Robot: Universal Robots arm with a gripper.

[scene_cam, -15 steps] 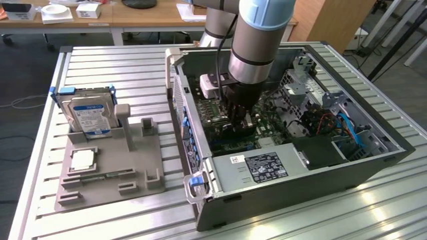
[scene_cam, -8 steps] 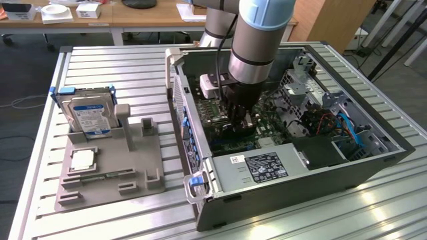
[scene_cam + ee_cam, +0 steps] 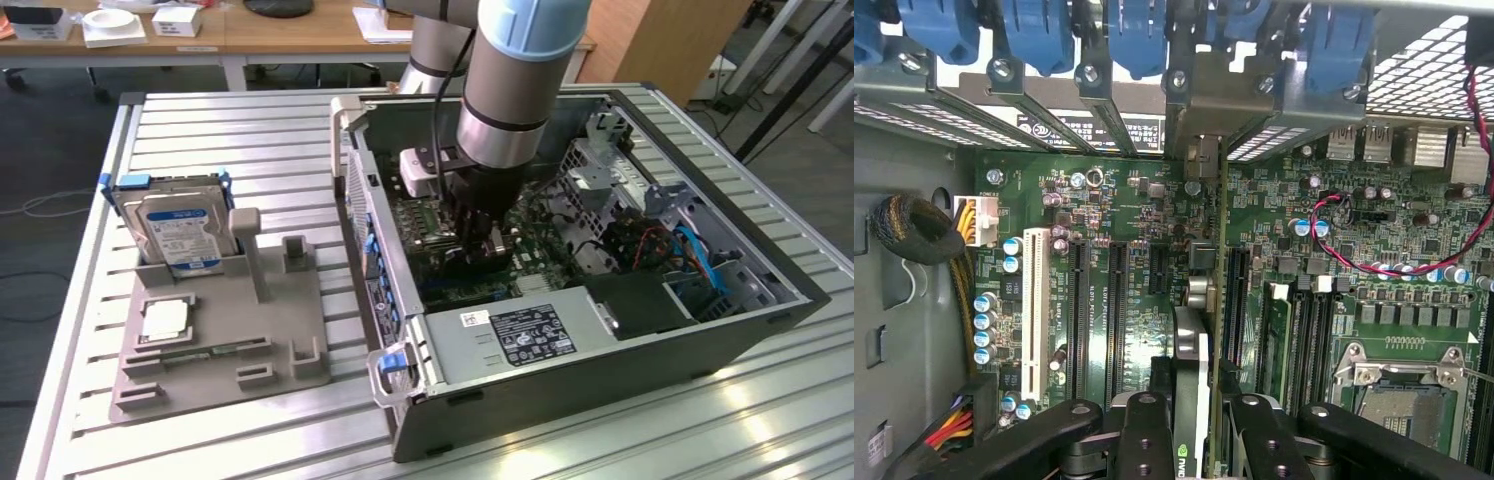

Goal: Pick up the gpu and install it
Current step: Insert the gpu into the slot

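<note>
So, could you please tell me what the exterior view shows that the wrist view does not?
Only the exterior view takes in the whole open computer case, the grey holder with the hard drive standing in it, and the slatted table. Only the wrist view gives the close look: the white expansion slot, the black slots beside it and the empty processor socket. Both show the gripper shut on the gpu, held edge-down over the green motherboard.
</note>
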